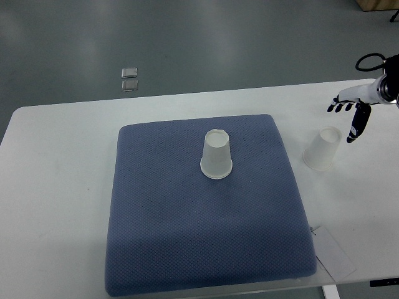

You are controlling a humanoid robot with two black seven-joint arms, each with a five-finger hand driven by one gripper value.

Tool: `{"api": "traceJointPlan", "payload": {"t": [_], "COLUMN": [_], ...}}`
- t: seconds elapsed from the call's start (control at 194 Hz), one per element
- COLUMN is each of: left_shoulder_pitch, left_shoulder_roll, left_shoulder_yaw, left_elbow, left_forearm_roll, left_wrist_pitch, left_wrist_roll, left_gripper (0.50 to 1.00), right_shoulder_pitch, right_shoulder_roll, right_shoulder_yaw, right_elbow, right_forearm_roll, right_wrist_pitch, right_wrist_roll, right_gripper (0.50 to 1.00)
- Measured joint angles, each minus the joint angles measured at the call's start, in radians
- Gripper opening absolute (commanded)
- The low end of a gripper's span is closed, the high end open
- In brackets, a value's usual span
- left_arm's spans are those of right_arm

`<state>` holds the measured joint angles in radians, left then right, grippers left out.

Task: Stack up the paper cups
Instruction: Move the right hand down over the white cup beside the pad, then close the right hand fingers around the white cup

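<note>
One white paper cup (216,156) stands upside down near the middle of the blue mat (162,237). A second white paper cup (322,149) stands upside down on the white table (56,187), just right of the mat. My right hand (350,113) hovers above and to the right of that second cup, fingers spread and holding nothing. It does not touch the cup. The left arm is out of sight.
A clear sheet or label (333,252) lies at the mat's front right corner near the table's front edge. Two small square objects (129,79) lie on the grey floor beyond the table.
</note>
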<state>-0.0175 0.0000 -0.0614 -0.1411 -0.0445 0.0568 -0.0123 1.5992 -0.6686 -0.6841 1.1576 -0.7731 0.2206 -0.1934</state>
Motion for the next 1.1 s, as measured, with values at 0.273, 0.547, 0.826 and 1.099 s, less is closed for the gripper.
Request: {"api": "traceJointPlan", "payload": {"t": [0.273, 0.547, 0.826, 1.099], "left_shoulder_pitch": [-0.001, -0.001, 0.0, 0.0], "left_shoulder_roll": [0.0, 0.0, 0.0, 0.0], "left_shoulder_yaw": [0.0, 0.0, 0.0, 0.0], "left_elbow": [0.0, 0.0, 0.0, 0.0], "left_forearm_roll": [0.0, 0.0, 0.0, 0.0], "left_wrist_pitch": [0.0, 0.0, 0.0, 0.0], "left_wrist_roll": [0.0, 0.0, 0.0, 0.0], "left_gripper": [1.0, 1.0, 1.0, 1.0], "right_shoulder_pitch": [-0.089, -0.137, -0.154, -0.18], "right_shoulder_roll": [0.041, 0.05, 0.063, 0.079], "right_shoulder_yaw": [0.087, 0.1, 0.1, 0.101], "right_elbow": [-0.044, -0.075, -0.086, -0.096], "right_forearm_roll": [0.0, -0.001, -0.004, -0.008], "right_wrist_pitch": [-0.025, -0.045, -0.055, -0.078], "right_wrist_roll": [-0.001, -0.003, -0.003, -0.002], "right_gripper": [0.913, 0.913, 0.909, 0.897]}}
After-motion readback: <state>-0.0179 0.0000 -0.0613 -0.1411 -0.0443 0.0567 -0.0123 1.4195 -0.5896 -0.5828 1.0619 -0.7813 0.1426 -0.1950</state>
